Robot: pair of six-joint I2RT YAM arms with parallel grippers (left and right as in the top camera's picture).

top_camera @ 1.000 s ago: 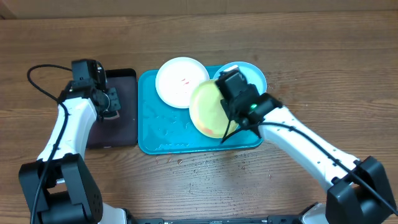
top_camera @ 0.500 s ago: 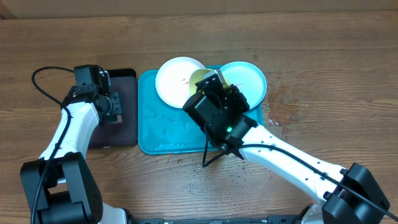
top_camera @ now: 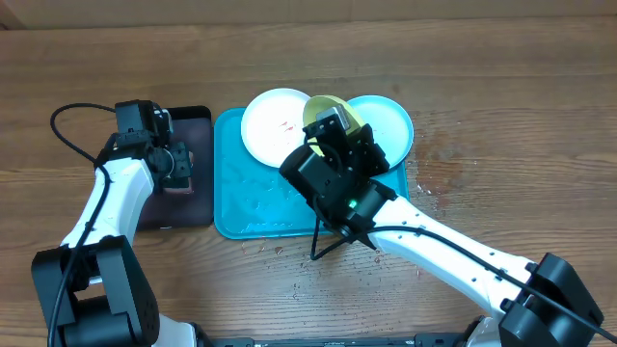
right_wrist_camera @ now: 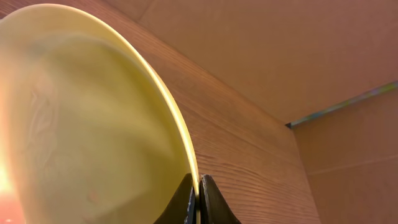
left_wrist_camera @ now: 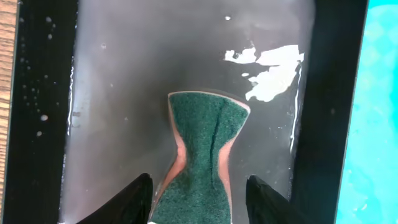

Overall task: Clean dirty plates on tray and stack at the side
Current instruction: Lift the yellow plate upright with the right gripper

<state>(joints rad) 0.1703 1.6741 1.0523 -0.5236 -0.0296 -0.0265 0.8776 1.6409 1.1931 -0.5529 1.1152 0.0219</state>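
The turquoise tray [top_camera: 246,193] lies at mid-table. The white plate [top_camera: 272,125], with small red smears, rests on its far left part. The light teal plate [top_camera: 390,120] sits at its far right corner. My right gripper [top_camera: 335,127] is shut on the rim of the yellow-green plate [top_camera: 326,104] and holds it tilted on edge above the tray between the other two. In the right wrist view the fingers [right_wrist_camera: 199,182] pinch that plate's [right_wrist_camera: 87,124] edge. My left gripper [top_camera: 178,166] is open over the black tray, its fingers [left_wrist_camera: 199,179] on either side of a green sponge [left_wrist_camera: 205,143].
The small black tray [top_camera: 200,125], wet inside [left_wrist_camera: 124,74], lies left of the turquoise tray, whose edge [left_wrist_camera: 380,124] shows in the left wrist view. Water drops dot the wooden table [top_camera: 386,260] in front of the tray. A cardboard wall [right_wrist_camera: 261,50] stands behind the table.
My right arm has swung left and tipped the yellow-green plate from nearly flat over the tray to standing on edge. My left gripper has barely moved over the black tray.
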